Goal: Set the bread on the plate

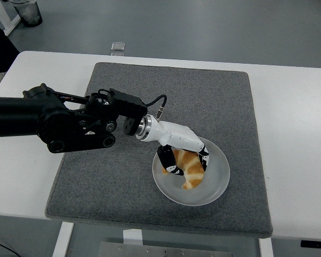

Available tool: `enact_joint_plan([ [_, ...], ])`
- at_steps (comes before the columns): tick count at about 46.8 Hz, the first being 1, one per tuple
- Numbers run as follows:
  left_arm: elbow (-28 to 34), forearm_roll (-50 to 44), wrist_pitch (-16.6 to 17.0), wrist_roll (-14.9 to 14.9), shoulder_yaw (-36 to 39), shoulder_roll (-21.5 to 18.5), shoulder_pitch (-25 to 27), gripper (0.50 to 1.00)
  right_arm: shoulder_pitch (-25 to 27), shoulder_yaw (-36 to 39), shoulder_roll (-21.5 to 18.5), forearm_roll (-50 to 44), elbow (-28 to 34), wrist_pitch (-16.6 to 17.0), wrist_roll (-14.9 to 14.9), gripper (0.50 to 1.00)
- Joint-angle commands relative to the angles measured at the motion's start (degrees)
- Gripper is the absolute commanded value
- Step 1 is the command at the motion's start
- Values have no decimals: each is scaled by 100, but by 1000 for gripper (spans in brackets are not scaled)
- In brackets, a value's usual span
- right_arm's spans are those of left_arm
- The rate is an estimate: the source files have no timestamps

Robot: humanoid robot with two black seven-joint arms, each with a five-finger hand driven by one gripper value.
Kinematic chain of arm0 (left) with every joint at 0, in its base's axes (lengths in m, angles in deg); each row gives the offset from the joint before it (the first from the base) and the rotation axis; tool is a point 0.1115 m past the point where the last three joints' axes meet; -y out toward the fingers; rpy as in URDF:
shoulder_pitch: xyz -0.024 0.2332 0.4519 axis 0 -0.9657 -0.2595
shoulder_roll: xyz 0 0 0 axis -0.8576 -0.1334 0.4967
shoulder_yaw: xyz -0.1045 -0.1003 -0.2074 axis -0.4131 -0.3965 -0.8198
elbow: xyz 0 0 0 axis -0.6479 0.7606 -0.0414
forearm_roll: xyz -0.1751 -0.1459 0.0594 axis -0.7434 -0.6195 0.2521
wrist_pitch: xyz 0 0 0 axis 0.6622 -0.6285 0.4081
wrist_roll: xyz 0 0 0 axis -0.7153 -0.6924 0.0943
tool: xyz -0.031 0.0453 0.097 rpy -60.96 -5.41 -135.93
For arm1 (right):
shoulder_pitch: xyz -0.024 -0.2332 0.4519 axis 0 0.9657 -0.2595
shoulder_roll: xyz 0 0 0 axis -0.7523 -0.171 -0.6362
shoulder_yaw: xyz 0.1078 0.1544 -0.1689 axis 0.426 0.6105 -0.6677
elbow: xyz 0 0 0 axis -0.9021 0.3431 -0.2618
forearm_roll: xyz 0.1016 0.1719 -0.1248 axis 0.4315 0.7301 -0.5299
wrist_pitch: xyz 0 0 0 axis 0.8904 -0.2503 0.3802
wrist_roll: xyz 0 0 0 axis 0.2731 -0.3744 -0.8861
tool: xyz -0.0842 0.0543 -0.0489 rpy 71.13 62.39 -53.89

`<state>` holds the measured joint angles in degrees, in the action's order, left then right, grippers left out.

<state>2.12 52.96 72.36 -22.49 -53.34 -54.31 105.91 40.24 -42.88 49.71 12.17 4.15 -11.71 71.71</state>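
Head view: the golden-brown curved croissant bread is lying on the round translucent white plate, left of plate centre, its lower tip pointing toward the plate's near rim. The left hand, white shell w/ black-tipped fingers, is reaching over the plate's left half from the upper left and is wrapping the bread: fingers curling down on both sides of it, letting go of it, bread touching the plate surface as far as can be told. The black jointed left arm is coming in from the picture's left edge, well left of the plate, w/ a black cable looping at the silver wrist, just up-left of the plate. The plate is sitting on the grey felt rectangular mat, in the mat's near-right part. The mat is lying on the white table. A small clear plastic piece is sitting at the table's far edge, far up-left of the plate.
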Motion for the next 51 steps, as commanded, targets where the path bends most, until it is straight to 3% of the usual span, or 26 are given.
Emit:
enact_joint_plan([
  [1, 10, -39, -2, 7, -7, 0, -26, 827, 0, 0, 0, 0, 0, 0, 0, 952],
  [9, 10, -109, -2, 7, -15, 0, -70, 953, 0, 0, 0, 0, 0, 0, 0, 952],
  [14, 28, -267, 7, 7, -86, 0, -70, 988, 0, 0, 0, 0, 0, 0, 0, 952],
  [28, 72, -1365, -107, -2, -726, -70, 141, 994, 0, 0, 0, 0, 0, 0, 0, 952],
  [35, -33, -2673, -529, 25, -1491, -106, 150, 996, 0, 0, 0, 0, 0, 0, 0, 952],
  [51, -1456, -5872, -582, 60, -2582, -264, 18, 999, 0, 0, 0, 0, 0, 0, 0, 952],
])
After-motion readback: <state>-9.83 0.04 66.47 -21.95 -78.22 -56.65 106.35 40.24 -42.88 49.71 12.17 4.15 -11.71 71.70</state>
